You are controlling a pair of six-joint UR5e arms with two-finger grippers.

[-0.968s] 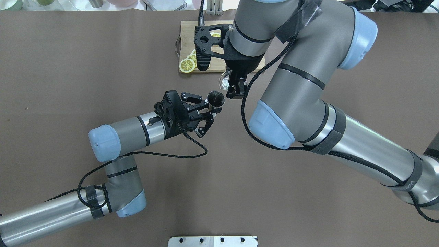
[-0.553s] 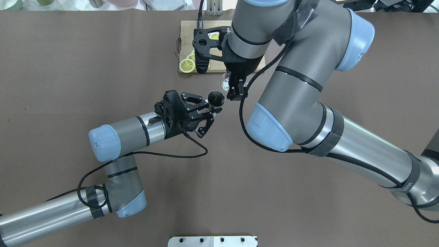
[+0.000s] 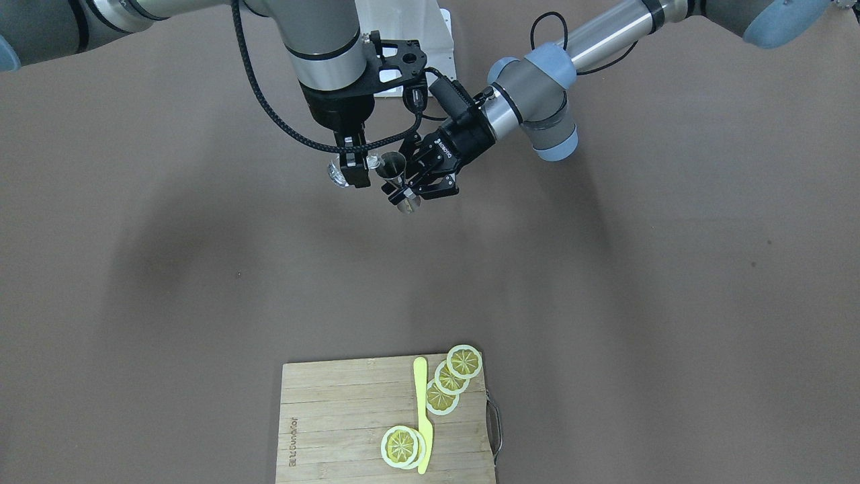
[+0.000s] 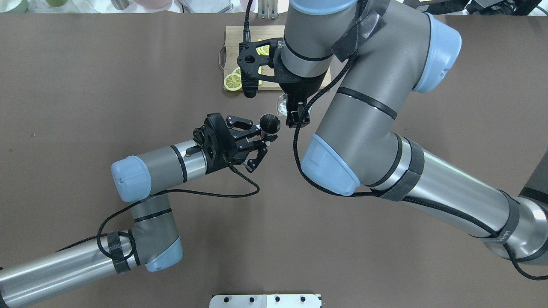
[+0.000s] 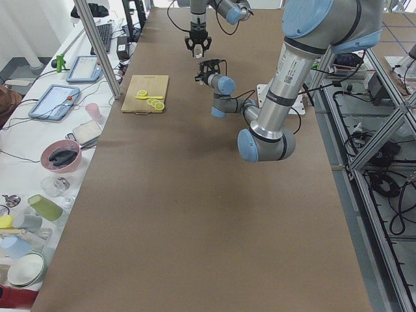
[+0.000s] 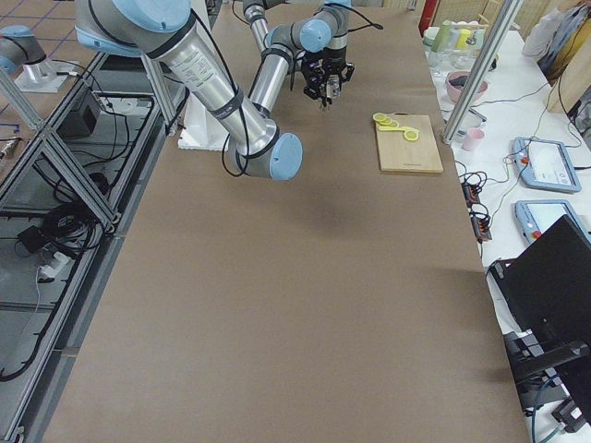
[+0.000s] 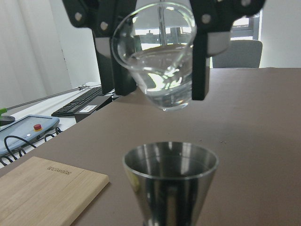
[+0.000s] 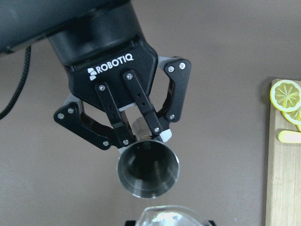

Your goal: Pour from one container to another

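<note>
Right end effector (image 3: 354,171) clamps the glass (image 7: 160,61), part-full of clear liquid, across its sides. It looks fragile and slippery, so tip gently. Left end effector (image 8: 146,138), just below, pinches the stiff, probably light jigger (image 8: 148,169) at its narrow waist, mouth up.
</note>
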